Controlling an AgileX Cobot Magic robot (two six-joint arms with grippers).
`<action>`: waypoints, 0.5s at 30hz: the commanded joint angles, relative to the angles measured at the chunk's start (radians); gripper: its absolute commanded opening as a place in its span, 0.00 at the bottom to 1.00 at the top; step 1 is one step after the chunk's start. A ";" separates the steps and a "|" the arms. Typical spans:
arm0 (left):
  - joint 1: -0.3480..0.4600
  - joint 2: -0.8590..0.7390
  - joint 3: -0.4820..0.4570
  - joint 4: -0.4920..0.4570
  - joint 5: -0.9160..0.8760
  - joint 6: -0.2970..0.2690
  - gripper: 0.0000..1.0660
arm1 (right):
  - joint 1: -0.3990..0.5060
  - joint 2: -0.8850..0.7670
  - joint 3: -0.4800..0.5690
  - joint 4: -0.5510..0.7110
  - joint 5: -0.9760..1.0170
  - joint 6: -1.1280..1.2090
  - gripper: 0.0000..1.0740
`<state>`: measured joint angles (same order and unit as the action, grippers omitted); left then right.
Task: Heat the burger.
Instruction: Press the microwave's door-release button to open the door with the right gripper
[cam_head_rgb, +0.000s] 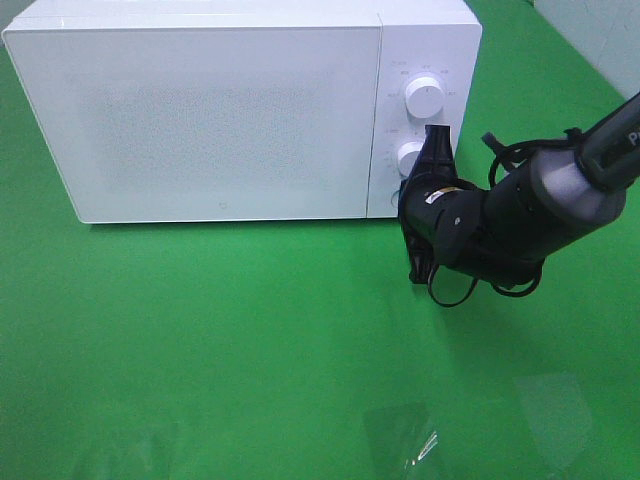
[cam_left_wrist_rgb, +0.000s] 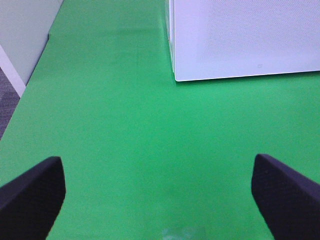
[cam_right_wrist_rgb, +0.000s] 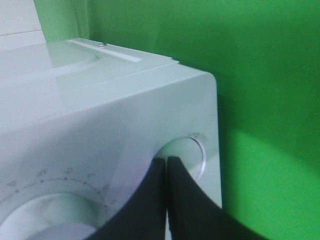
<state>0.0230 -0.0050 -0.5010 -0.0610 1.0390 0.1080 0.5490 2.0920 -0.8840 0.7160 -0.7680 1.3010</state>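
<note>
The burger is out of view. The white microwave (cam_head_rgb: 220, 110) stands at the back of the green table with its door closed. My right gripper (cam_head_rgb: 437, 138) is shut with nothing in it. Its tips rest against the control panel, just right of the lower knob (cam_head_rgb: 409, 157) and below the upper knob (cam_head_rgb: 425, 97). In the right wrist view the closed fingertips (cam_right_wrist_rgb: 166, 161) touch the edge of a round knob (cam_right_wrist_rgb: 190, 152). My left gripper (cam_left_wrist_rgb: 160, 200) is open over bare green cloth, with the microwave's corner (cam_left_wrist_rgb: 225, 50) ahead of it. It does not show in the exterior view.
Something clear and shiny lies on the cloth near the front edge (cam_head_rgb: 410, 445) and shows faintly below the left gripper (cam_left_wrist_rgb: 182, 232). A grey wall and floor (cam_left_wrist_rgb: 15, 55) border the table on the left gripper's side.
</note>
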 joint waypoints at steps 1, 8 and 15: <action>0.001 -0.019 0.003 -0.001 -0.001 -0.001 0.87 | -0.008 -0.005 -0.027 0.005 -0.073 -0.026 0.00; 0.001 -0.019 0.003 -0.001 -0.001 -0.001 0.87 | -0.008 -0.004 -0.030 0.005 -0.182 -0.026 0.00; 0.001 -0.019 0.003 -0.001 -0.001 -0.001 0.87 | -0.008 0.024 -0.040 0.001 -0.329 -0.018 0.00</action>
<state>0.0230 -0.0050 -0.5010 -0.0610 1.0390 0.1080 0.5580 2.1180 -0.8900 0.7280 -0.8360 1.2960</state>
